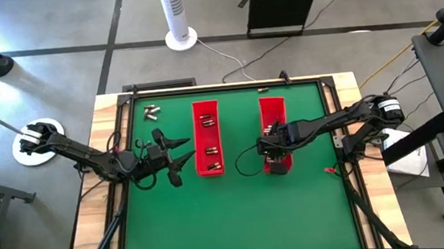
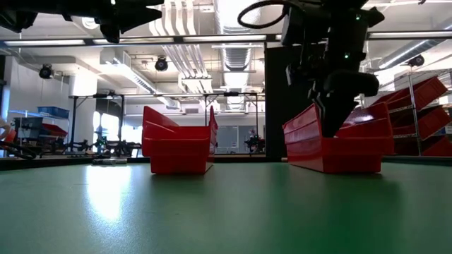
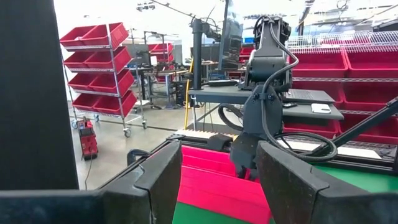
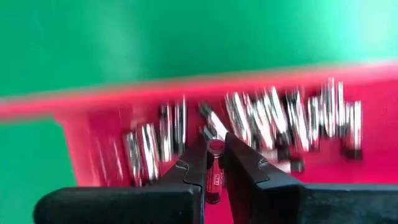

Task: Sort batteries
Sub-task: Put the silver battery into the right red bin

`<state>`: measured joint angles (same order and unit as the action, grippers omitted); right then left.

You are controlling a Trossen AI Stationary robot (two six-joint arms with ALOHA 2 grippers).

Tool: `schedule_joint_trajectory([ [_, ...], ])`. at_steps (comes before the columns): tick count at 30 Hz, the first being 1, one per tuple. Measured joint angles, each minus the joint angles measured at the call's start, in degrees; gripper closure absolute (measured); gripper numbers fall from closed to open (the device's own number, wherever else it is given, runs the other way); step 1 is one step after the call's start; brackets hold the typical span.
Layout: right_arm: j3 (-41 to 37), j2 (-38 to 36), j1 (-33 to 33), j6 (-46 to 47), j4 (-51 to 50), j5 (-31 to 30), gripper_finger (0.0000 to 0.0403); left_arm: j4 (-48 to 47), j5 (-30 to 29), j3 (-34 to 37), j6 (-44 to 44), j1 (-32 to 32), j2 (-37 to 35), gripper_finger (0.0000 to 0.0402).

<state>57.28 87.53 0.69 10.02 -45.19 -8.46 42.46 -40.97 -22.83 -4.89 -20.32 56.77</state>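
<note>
Batteries (image 4: 273, 121) lie in a loose silvery heap on the floor of the right red tray (image 4: 93, 146), just beyond the tips of the right hand (image 4: 215, 144). That hand is clamped on one red-capped battery (image 4: 215, 163), which stands between its two dark fingers (image 4: 186, 169) and points towards the heap, close above the tray floor. From above, the right hand (image 1: 271, 146) sits over the near half of the right red tray (image 1: 272, 108); from bench height it reaches down into that tray (image 2: 339, 144) from overhead.

Left of it, across a strip of bare green bench (image 1: 246, 211), the left red tray (image 1: 207, 138) holds three small clusters of batteries (image 1: 211, 151), spaced along its length. The left hand (image 1: 178, 154) hovers just beside that tray's near left side, its fingers spread apart and holding nothing. Its own camera looks between those wide fingers (image 3: 292, 180) to the right red tray and the right arm (image 3: 264, 87) reaching into it.

Farther back, near the bench's far left corner, a few loose batteries (image 1: 151, 111) lie on the green mat, well apart from both hands and outside both trays.

Beyond the bench, a white tower fan (image 1: 177, 15) stands on the floor, and shelving with more red bins (image 3: 99, 68) fills the room behind
</note>
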Motion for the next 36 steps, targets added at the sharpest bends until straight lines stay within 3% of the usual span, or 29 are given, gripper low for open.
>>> schedule_joint_trajectory([
  [12, 0.07, 6.34, -0.62, -3.88, 1.96, 0.97, 0.0378, -0.08, 0.0, 0.0, -0.66, 0.0, 0.0, 0.0215],
  [22, -0.09, 8.38, -0.86, -4.95, 2.59, 0.78, 0.0355, -0.09, 0.0, 0.0, -1.53, 0.0, 0.26, 0.0215],
  [30, -0.12, 8.6, -0.86, -4.02, 2.72, 0.94, 0.0361, -2.02, -0.02, 0.0, -0.43, 0.0, 0.43, 0.0215],
  [36, -0.15, 8.59, -0.83, -3.2, 2.73, -1.09, 0.033, -1.84, -0.02, 0.0, -0.37, 0.0, 0.68, 0.0215],
])
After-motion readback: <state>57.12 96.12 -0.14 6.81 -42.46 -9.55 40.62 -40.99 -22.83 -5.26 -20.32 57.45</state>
